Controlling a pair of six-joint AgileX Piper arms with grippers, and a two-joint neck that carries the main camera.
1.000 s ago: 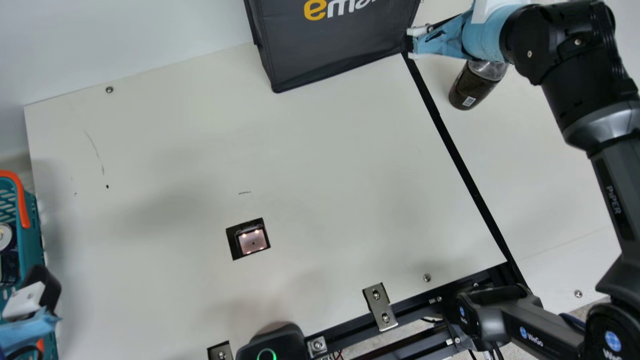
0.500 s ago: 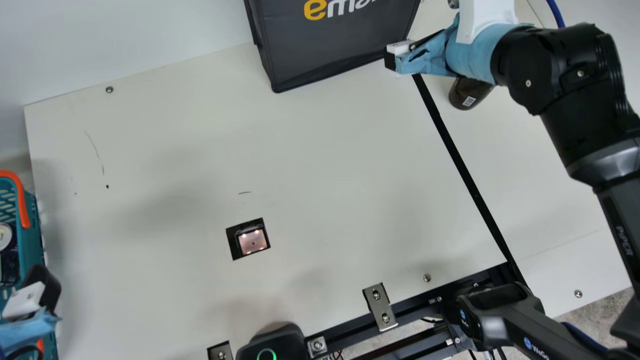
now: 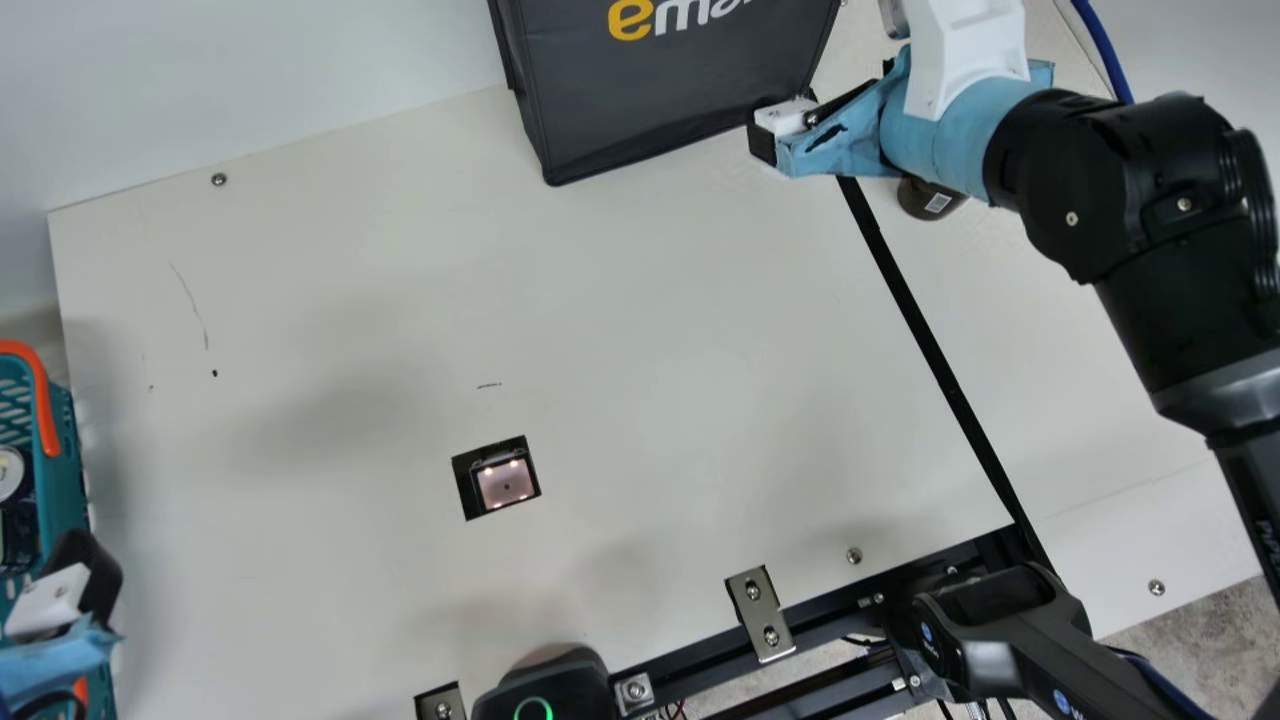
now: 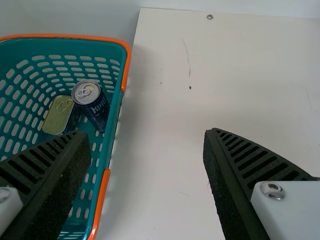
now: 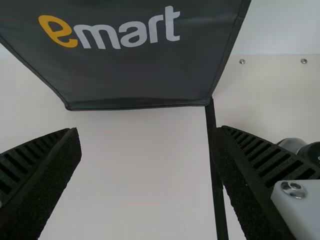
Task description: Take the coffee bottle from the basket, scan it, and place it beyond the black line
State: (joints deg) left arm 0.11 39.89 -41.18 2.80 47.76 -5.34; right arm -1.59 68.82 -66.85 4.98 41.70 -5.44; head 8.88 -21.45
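The dark coffee bottle [image 3: 930,199] lies on the table beyond the black line [image 3: 930,345], mostly hidden beneath my right gripper [image 3: 765,135] in the main view. In the right wrist view part of the bottle [image 5: 295,145] shows behind a finger, and my right gripper [image 5: 150,135] stands wide open with nothing between its fingers. My left gripper [image 3: 85,590] is beside the teal basket [image 3: 62,470] at the main view's left edge. Seen from its wrist, my left gripper [image 4: 145,135] is open, its fingers empty, with the basket [image 4: 112,135] partly behind one finger.
A dark grey bag [image 3: 670,90] stands at the table's back, close to the right gripper. The scanner [image 3: 503,484] is set in the middle of the table. A dark blue can [image 4: 94,102] and a flat tin [image 4: 58,115] are in the basket.
My right arm has moved left and toward the table's front, away from the bottle's far end and across the black line. The bottle stays in place. My left arm has not moved.
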